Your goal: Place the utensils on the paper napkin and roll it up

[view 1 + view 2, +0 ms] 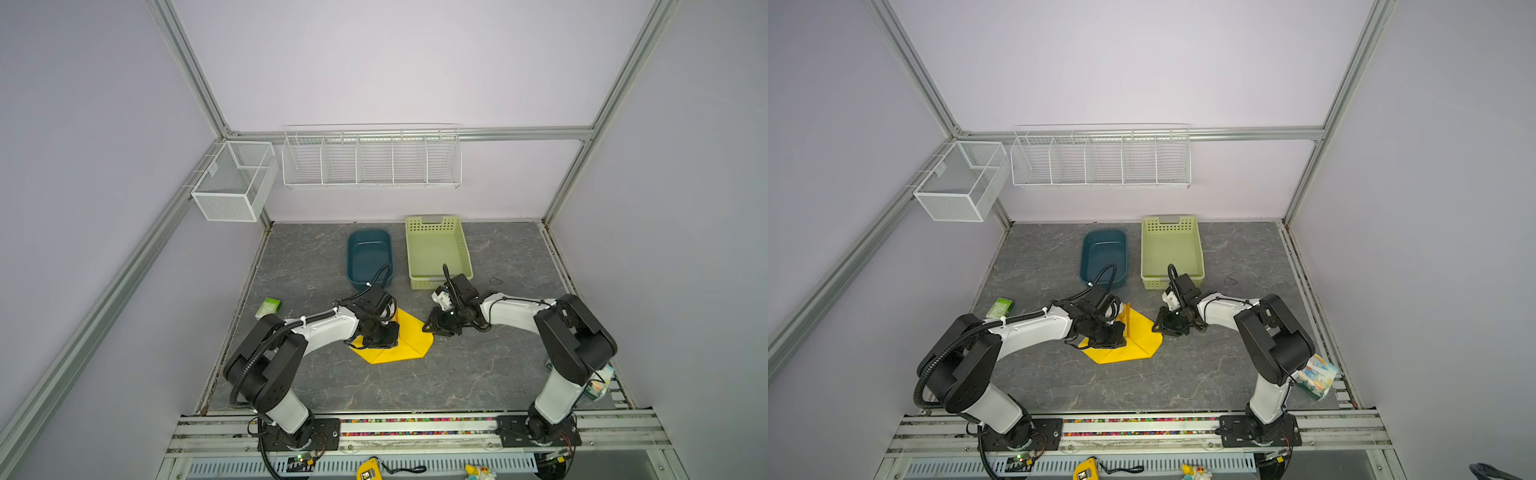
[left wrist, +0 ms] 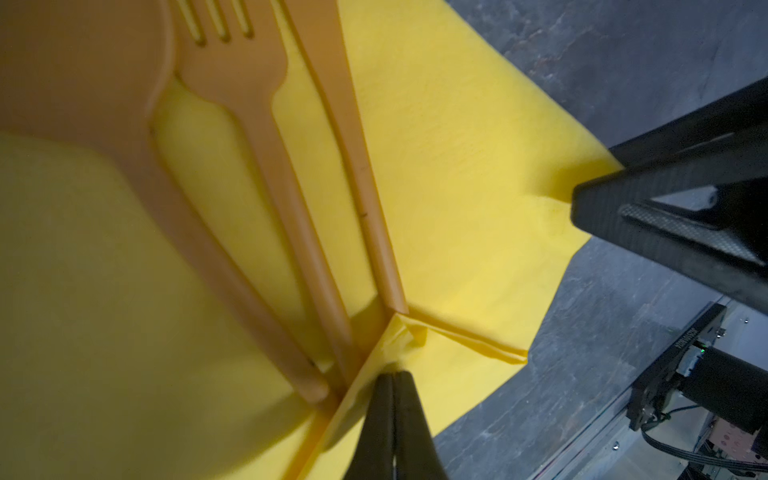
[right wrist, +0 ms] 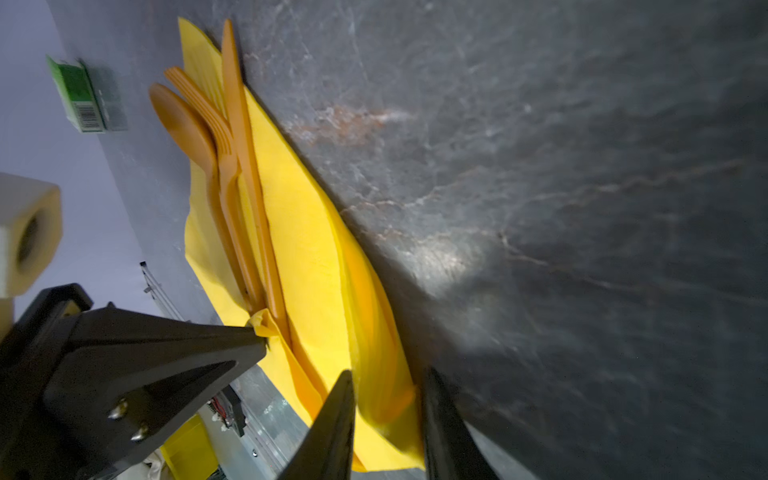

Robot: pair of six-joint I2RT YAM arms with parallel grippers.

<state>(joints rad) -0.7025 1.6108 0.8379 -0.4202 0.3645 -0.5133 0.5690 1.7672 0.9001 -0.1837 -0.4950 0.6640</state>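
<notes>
Grey marble table (image 1: 415, 386), utensils (image 2: 286, 199) clearest in wrist views, left gripper (image 2: 392, 374) pinching napkin (image 2: 457, 145), right gripper (image 3: 388, 372) spread

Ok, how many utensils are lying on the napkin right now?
3, side by side on the napkin: spoon on one side, fork in the middle, straight piece on the other. No more show, though a fold could hide one.

Orange utensils (image 3: 235, 174) on paper napkin (image 3: 309, 266)
</notes>
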